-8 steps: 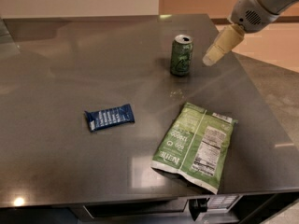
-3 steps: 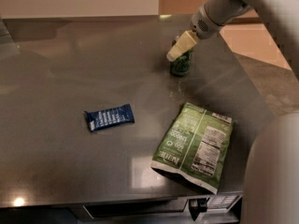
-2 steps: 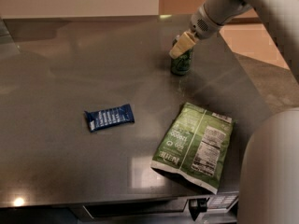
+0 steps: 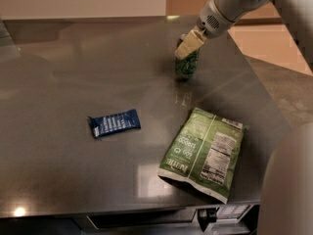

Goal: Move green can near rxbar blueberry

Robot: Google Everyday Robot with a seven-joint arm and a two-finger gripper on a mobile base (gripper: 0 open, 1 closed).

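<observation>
3 things lie on the dark grey metal counter [image 4: 58, 180]. Furthest left is the small flat dark-blue rxbar blueberry [image 4: 115, 123], a wrapper with white lettering and crimped ends, lying flat near the middle of the counter. To the right and further back stands the small dark-green metal can [image 4: 187, 66] with pale markings, upright and well apart from the bar. The cream-coloured hand [image 4: 189, 44] of the robot arm [image 4: 230, 4] is at the top of this can, reaching in from the upper right and covering its upper part. Whether it is clamped on the can or only set around it, I cannot tell. Nearer the front edge, a little more to the right, lies the large flat green chip bag [image 4: 205, 153], which has no part in the task.

By my judgement the task is in its early part. The reach to the can looks done or nearly done, but the can is not lifted, as its base seems to rest on the counter. What is left is a sure grasp, carrying the can leftward and forward, and setting it down upright just beside the blue bar.
</observation>
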